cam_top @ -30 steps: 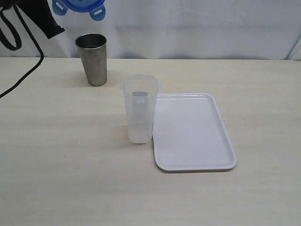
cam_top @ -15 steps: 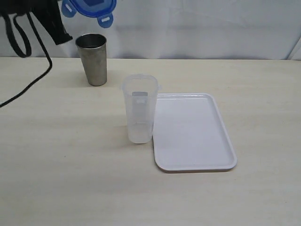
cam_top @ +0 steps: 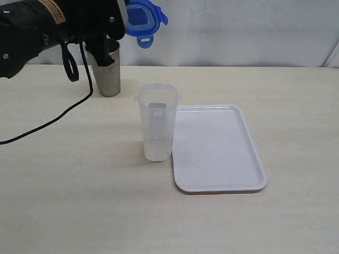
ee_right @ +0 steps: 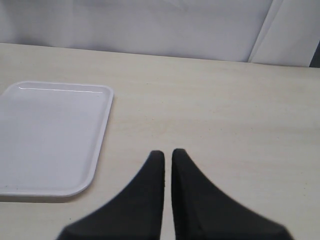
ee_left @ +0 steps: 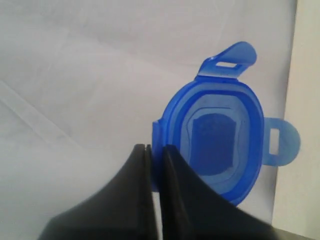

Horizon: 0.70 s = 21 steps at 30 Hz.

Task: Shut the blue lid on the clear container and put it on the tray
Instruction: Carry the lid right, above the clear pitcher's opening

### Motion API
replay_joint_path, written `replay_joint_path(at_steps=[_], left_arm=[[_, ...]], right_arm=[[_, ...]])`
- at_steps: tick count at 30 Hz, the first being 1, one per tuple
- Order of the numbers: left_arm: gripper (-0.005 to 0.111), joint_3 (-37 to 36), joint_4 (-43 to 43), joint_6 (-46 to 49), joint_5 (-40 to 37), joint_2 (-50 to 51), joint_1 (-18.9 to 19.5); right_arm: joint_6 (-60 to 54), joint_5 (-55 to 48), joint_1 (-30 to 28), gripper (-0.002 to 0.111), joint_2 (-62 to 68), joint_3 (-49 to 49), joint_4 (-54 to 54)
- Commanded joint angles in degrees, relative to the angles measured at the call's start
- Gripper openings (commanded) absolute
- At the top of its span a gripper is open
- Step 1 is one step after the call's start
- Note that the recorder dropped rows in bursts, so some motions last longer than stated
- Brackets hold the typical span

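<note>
Left wrist view: left gripper [ee_left: 156, 148], clamped tight on the blue lid [ee_left: 220, 145], holds it high, twelve o'clock from the clear container [cam_top: 157, 127], ready for capping.

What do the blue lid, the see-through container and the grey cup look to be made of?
The blue lid: probably plastic, translucent, light glows through its flaps. The clear container: likely plastic, cloudy see-through walls. The grey cup: apparently metal, dull brushed sheen.
</note>
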<state>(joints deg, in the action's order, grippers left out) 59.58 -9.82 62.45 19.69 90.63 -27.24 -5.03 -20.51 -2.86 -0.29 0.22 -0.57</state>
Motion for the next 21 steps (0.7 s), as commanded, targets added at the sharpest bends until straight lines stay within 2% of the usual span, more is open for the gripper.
replay_joint_path(at_steps=[1, 4, 8, 16, 21], left_arm=[[0.000, -0.02, 3.07, 4.44, 5.83, 2.82, -0.93], [0.000, -0.02, 3.35, 8.22, 6.55, 4.83, -1.44], [0.000, -0.02, 3.49, 8.34, 7.42, 5.86, -2.00], [0.000, -0.02, 4.58, 8.34, 0.99, 5.86, -4.54], [0.000, -0.02, 4.56, 8.34, 0.35, 5.86, -5.70]], right_arm=[[-0.14, 0.13, -0.30, 0.006, 0.29, -0.22, 0.13], [-0.14, 0.13, -0.30, 0.006, 0.29, -0.22, 0.13], [-0.14, 0.13, -0.30, 0.006, 0.29, -0.22, 0.13], [-0.14, 0.13, -0.30, 0.006, 0.29, -0.22, 0.13], [-0.14, 0.13, -0.30, 0.006, 0.29, -0.22, 0.13]])
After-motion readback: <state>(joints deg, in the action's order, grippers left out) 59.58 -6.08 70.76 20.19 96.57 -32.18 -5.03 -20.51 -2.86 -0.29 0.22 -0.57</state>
